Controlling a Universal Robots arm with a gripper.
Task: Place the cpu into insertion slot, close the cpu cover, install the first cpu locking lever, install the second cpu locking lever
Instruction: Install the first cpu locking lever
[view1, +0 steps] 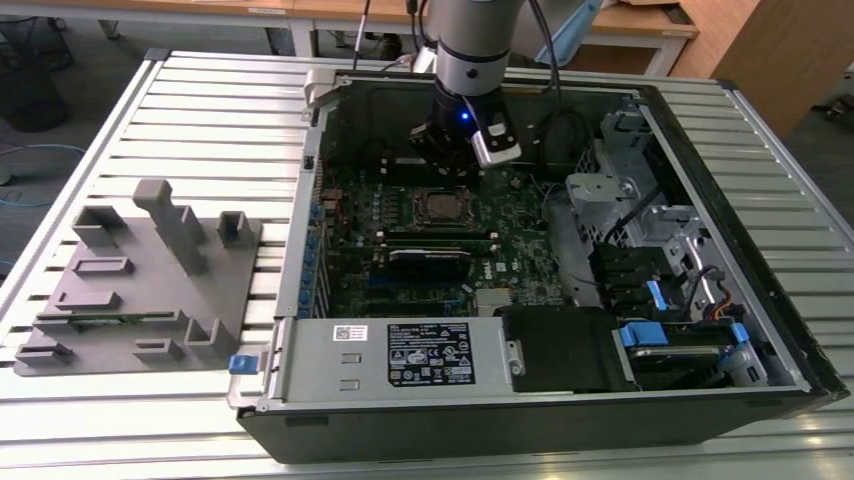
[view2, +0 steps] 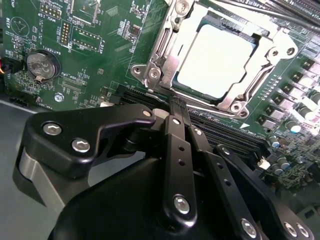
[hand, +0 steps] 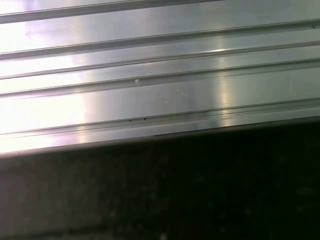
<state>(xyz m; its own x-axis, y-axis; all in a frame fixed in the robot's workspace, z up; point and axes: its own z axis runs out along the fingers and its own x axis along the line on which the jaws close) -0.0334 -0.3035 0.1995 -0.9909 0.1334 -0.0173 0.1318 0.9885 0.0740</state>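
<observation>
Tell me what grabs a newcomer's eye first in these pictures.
The open computer case on the slatted table, with the arm reaching down into it, catches the eye first. In the second wrist view, the chip shines pale inside its metal frame, just beyond the black gripper. A grey holder block sits at the exterior view's left.

Little print is legible: the power-supply label (view1: 430, 354) and most markings on the circuit board (view2: 107, 75) are too small to read.
</observation>
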